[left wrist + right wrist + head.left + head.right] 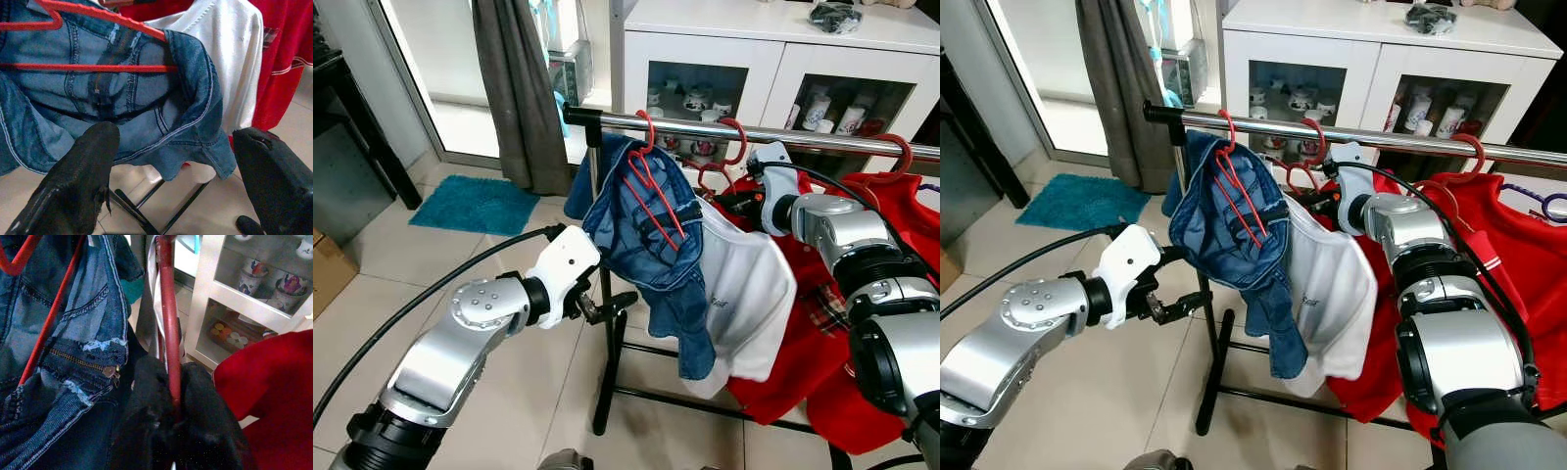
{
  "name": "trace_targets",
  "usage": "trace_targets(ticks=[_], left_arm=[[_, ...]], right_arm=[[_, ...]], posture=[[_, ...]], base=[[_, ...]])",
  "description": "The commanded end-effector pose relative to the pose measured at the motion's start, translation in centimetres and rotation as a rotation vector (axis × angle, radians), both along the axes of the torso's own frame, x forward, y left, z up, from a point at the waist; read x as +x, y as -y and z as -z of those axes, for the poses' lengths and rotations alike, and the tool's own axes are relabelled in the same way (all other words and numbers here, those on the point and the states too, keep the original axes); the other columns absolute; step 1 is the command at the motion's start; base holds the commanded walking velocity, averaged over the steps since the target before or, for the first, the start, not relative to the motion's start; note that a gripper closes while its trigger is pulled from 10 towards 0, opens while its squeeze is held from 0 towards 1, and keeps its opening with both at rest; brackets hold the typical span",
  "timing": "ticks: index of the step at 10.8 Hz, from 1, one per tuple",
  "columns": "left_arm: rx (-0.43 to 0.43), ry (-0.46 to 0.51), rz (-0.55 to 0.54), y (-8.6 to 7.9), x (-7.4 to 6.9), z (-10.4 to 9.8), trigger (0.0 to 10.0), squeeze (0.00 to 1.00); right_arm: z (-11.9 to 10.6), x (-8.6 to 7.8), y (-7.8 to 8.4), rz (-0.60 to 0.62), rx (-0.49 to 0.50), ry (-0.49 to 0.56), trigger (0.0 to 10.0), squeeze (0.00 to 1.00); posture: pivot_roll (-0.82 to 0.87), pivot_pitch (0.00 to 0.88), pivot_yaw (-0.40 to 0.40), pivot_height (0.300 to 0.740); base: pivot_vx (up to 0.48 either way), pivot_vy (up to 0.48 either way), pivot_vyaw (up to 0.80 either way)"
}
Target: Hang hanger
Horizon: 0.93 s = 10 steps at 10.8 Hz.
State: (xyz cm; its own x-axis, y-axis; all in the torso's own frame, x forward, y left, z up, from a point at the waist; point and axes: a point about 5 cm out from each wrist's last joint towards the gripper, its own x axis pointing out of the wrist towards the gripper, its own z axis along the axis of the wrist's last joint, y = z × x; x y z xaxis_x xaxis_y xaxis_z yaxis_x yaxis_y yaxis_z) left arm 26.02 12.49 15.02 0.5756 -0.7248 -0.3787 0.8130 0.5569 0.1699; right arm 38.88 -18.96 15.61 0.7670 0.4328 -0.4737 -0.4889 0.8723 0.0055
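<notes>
The right pincer [173, 431] pinches the thin, stiff red hanger [168, 333] with the soft white shirt [744, 284]. At nine o'clock the left pincer [171, 181] gapes wide, empty.

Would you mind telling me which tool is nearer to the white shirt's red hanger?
Right. The right tool is shut on the white shirt's red hanger, touching it. The left tool hangs open beside the denim garment, apart from that hanger.

You see a pale tiled floor [431, 284] with a teal mat [475, 204] near a bright doorway. A grey curtain [517, 88] hangs beside it. Behind stands a white cabinet [773, 59] with mugs behind glass doors.
</notes>
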Motion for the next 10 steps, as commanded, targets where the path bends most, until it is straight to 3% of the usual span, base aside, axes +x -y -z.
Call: trace_targets(ticks=[1, 4, 6, 7, 9, 10], left_arm=[[0.004, -0.011, 0.003, 0.1, -0.2, 0.1, 10.0, 0.00], [-0.039, -0.013, -0.025, 0.1, 0.1, -0.3, 10.0, 0.00], [-0.021, 0.015, -0.060, -0.1, 0.4, -0.3, 10.0, 0.00], [0.005, 0.070, -0.146, -0.6, 1.1, -0.3, 10.0, 0.00], [-0.103, 0.137, -0.240, -0.7, 1.5, -0.7, 10.0, 0.00], [-0.112, 0.163, -0.299, -0.7, 1.4, -0.5, 10.0, 0.00]], right_arm=[[-1.1, 0.4, -0.3, -0.014, 0.008, 0.028, 0.0, 0.00], [-1.0, 0.4, -0.4, -0.013, 0.026, 0.035, 0.0, 0.00], [-0.9, 0.2, -0.1, -0.005, 0.087, 0.049, 0.0, 0.00], [-1.3, 0.2, 0.1, -0.005, 0.099, 0.087, 0.0, 0.00], [-2.4, 0.0, 0.6, 0.037, 0.113, 0.168, 0.0, 0.00], [-2.7, -0.8, 0.4, 0.013, 0.098, 0.215, 0.0, 0.00]], posture=[[0.00, 0.000, 0.001, 0.740], [0.01, 0.000, 0.001, 0.740], [0.01, 0.000, 0.004, 0.740], [0.01, 0.000, 0.007, 0.740], [0.02, 0.000, 0.021, 0.740], [0.02, 0.000, 0.032, 0.740]], base=[[0.000, 0.000, 0.00], [0.000, 0.000, 0.00], [0.000, 0.000, 0.00], [0.000, 0.000, 0.00], [0.000, 0.000, 0.00], [0.000, 0.000, 0.00]])
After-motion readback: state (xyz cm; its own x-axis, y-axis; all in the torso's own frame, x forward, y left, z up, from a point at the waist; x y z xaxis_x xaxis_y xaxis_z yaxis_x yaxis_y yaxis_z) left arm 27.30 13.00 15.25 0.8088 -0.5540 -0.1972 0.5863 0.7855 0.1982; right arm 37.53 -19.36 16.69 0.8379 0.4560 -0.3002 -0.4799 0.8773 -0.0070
